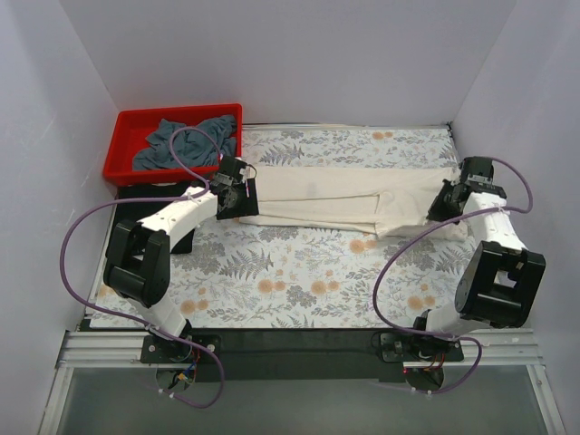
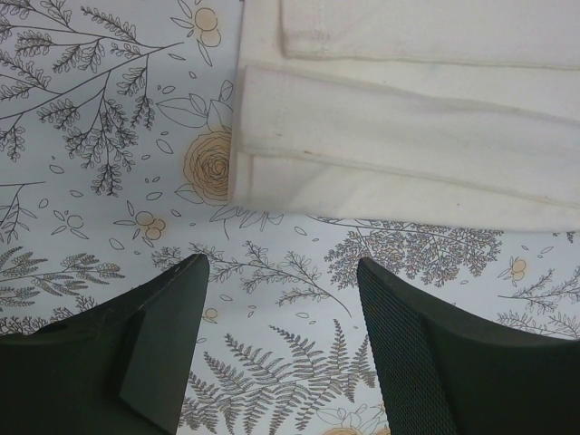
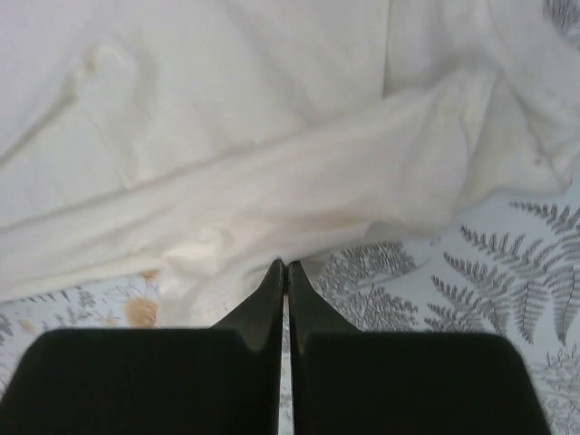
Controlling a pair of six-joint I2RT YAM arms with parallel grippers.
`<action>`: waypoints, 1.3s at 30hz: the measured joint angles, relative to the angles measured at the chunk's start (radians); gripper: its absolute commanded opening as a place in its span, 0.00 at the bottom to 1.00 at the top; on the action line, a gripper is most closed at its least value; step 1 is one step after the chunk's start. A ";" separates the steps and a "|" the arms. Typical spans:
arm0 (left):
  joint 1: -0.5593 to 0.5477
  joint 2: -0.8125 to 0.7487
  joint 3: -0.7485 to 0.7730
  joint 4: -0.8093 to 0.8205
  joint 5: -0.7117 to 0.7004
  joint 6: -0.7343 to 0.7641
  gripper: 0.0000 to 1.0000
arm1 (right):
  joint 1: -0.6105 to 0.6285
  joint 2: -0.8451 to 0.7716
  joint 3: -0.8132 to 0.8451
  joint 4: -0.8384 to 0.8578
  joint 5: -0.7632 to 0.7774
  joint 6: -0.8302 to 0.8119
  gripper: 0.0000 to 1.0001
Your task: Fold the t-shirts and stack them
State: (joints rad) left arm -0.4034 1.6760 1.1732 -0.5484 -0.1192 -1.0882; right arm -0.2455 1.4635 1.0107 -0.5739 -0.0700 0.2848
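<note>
The cream-white t-shirt (image 1: pixel 335 195) lies folded into a long strip across the far half of the table. My left gripper (image 1: pixel 237 192) is open and empty at the strip's left end. In the left wrist view the jaws (image 2: pixel 283 272) stand wide apart over bare tablecloth, just short of the shirt's layered hem (image 2: pixel 399 136). My right gripper (image 1: pixel 444 204) is at the bunched right end. In the right wrist view its tips (image 3: pixel 286 265) are pressed together on the shirt's edge (image 3: pixel 272 172). The slate grey-blue t-shirt (image 1: pixel 186 140) lies crumpled in the bin. A black flat shape (image 1: pixel 184 238), possibly the black t-shirt, lies under my left arm.
The red plastic bin (image 1: pixel 122 154) stands at the far left corner. The floral tablecloth (image 1: pixel 308 272) covers the table. White walls close in the left, back and right sides. Purple cables loop off both arms.
</note>
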 measured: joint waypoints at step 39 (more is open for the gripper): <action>0.000 0.002 -0.022 0.000 0.005 -0.012 0.57 | 0.058 0.452 0.456 0.331 -0.041 -0.005 0.08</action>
State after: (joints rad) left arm -0.4034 1.6779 1.1511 -0.5484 -0.1143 -1.1000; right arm -0.1875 1.9160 1.4666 -0.2432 -0.1108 0.2802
